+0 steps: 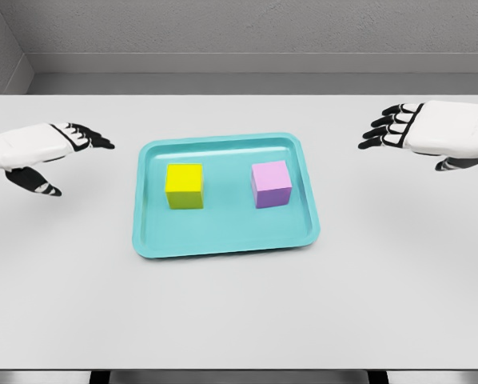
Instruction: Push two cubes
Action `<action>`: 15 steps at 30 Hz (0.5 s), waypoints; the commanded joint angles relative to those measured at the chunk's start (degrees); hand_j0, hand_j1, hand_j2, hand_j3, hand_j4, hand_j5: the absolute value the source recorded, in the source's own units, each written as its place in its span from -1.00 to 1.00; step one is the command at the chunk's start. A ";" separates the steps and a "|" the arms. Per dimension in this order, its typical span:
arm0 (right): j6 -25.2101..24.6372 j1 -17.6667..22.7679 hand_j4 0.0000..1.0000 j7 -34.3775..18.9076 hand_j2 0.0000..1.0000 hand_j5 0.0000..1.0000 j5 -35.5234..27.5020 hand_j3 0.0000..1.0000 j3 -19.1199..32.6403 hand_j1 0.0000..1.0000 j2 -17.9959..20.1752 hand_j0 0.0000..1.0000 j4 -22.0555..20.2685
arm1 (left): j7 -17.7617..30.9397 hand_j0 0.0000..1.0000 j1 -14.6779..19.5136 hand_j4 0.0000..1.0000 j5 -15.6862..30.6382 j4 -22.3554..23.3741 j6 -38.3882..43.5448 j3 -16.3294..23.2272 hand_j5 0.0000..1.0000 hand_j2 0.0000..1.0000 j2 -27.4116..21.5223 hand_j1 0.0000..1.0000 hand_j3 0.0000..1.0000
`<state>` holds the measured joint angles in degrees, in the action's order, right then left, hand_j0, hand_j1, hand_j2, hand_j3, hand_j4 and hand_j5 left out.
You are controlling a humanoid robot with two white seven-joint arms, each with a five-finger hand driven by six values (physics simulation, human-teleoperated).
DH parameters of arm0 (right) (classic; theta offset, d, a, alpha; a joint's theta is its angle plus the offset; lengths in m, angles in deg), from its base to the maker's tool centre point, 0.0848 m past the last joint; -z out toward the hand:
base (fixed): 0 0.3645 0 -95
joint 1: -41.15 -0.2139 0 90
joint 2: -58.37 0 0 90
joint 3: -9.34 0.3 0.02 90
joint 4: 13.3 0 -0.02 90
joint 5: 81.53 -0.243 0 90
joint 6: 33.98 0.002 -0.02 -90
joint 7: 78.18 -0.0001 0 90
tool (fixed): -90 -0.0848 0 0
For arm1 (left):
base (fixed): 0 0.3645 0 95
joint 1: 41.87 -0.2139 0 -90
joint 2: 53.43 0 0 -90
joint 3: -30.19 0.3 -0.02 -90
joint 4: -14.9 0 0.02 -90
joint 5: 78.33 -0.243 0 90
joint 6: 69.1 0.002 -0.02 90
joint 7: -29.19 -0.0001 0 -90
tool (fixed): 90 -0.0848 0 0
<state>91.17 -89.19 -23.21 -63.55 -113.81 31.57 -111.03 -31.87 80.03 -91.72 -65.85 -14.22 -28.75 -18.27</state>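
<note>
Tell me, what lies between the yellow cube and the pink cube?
Only bare tray floor: in the head view, the yellow cube and the pink cube stand apart on the teal tray, nothing between them.

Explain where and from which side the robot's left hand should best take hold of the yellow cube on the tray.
Probably across two opposite vertical faces, coming from above. The yellow cube sits flat inside the teal tray, whose raised rim hinders a low sideways approach. Its top is clear, and the pink cube stands apart from it. The left hand is open, left of the tray.

Bright, even, diffuse light; sharp render with no glare or blur, only faint soft shadows beside the cubes (185,186).
</note>
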 commanded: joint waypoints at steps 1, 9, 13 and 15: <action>-0.15 0.00 1.00 0.03 1.00 1.00 -0.14 1.00 0.10 1.00 -0.01 1.00 0.00 | 1.99 1.00 0.00 1.00 -0.06 -0.29 0.12 0.24 1.00 1.00 2.02 1.00 1.00; -0.15 0.09 1.00 0.03 1.00 1.00 -0.23 1.00 -0.16 1.00 0.51 1.00 0.08 | 4.80 1.00 10.89 1.00 -0.93 5.87 0.12 13.77 1.00 1.00 4.22 1.00 1.00; -0.15 0.70 -0.03 0.03 -0.03 -0.03 -0.23 -0.03 -2.54 -0.03 -0.01 -0.03 1.74 | 6.06 0.01 15.03 0.01 -10.95 8.24 0.12 14.56 0.01 0.01 8.26 0.01 0.01; -0.15 2.02 -0.18 0.03 -0.18 -0.18 -0.14 -0.18 -1.22 -0.18 -1.24 -0.18 2.72 | 6.06 0.02 15.38 0.02 -11.13 8.42 0.12 15.35 0.02 0.02 10.01 0.02 0.02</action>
<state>91.20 -87.08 -23.21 -63.48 -115.27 31.02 -109.30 -26.20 95.41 -100.85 -58.04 -14.24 -14.45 -10.37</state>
